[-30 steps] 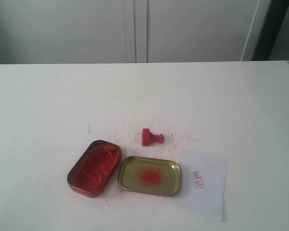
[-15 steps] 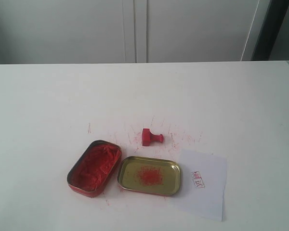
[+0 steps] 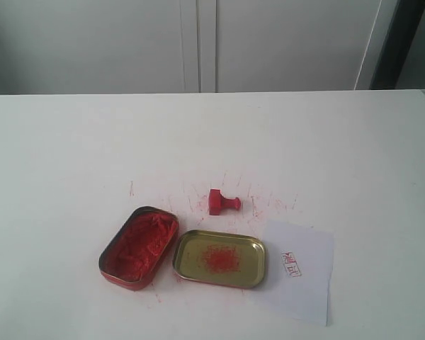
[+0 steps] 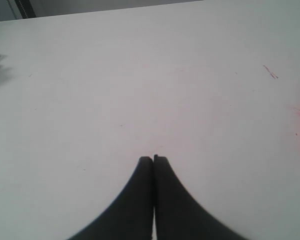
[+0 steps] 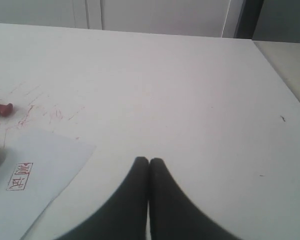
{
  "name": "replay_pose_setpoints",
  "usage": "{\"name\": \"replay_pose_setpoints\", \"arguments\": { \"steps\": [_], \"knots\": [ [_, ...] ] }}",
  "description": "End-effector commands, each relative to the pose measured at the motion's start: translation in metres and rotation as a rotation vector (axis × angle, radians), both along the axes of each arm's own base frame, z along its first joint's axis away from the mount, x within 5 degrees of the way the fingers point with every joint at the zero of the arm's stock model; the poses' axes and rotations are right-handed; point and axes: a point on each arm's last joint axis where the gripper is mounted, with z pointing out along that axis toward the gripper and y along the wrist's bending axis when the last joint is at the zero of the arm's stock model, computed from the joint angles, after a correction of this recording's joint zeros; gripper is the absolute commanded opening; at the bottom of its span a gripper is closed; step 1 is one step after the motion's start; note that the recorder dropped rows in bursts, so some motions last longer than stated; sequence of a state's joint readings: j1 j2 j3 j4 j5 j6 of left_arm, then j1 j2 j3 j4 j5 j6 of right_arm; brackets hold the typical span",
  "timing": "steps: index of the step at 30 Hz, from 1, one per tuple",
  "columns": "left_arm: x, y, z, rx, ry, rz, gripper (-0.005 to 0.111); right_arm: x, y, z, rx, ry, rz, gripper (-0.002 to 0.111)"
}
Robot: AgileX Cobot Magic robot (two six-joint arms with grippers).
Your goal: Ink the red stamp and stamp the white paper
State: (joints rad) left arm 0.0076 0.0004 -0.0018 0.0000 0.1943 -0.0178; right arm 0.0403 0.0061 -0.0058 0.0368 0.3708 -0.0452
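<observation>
- We count one stamp (image 3: 222, 202), one paper (image 3: 301, 280), one tin (image 3: 138, 246), one lid (image 3: 219, 258) and two grippers.
- The stamp is red. It lies on its side on the white worktop (image 3: 71, 156), on the far side of the lid in the exterior view and apart from it. Its square block points left and its knobbed handle points right. Nothing touches it.
- The paper lies flat at the near right of the exterior view, turned at an angle to the worktop edge. Its left edge meets the lid; we cannot tell whether it runs under the lid.
- The paper carries one small red rectangular imprint (image 3: 291, 264), close to the lid side of the sheet.
- The tin is open, red outside and filled with red ink paste. It sits just left of the lid, nearly touching it.
- The lid is gold-coloured and lies hollow side up, with one red patch at its centre.
- Faint red smears (image 3: 269, 202) mark the worktop around the stamp.
- The left gripper (image 4: 153, 159) has its jaws pressed together and holds nothing; it hangs over bare worktop.
- The right gripper (image 5: 149, 160) likewise has its jaws pressed together and holds nothing; the paper lies near it, not touching.
</observation>
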Motion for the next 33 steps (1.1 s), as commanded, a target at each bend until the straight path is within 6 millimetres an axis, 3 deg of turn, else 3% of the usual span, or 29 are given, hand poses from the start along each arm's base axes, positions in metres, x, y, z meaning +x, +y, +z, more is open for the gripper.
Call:
{"name": "replay_pose_setpoints", "arguments": {
  "steps": [1,33],
  "knots": [
    [0.0,-0.0002,-0.0005,-0.009,0.001,0.0,0.0,0.0003,-0.0004,0.0002,-0.014,-0.022,0.0,0.0],
    [0.0,-0.0002,-0.0005,-0.009,0.001,0.0,0.0,0.0002,0.0012,0.0004,-0.013,-0.024,0.029,0.0]
  ]
}}
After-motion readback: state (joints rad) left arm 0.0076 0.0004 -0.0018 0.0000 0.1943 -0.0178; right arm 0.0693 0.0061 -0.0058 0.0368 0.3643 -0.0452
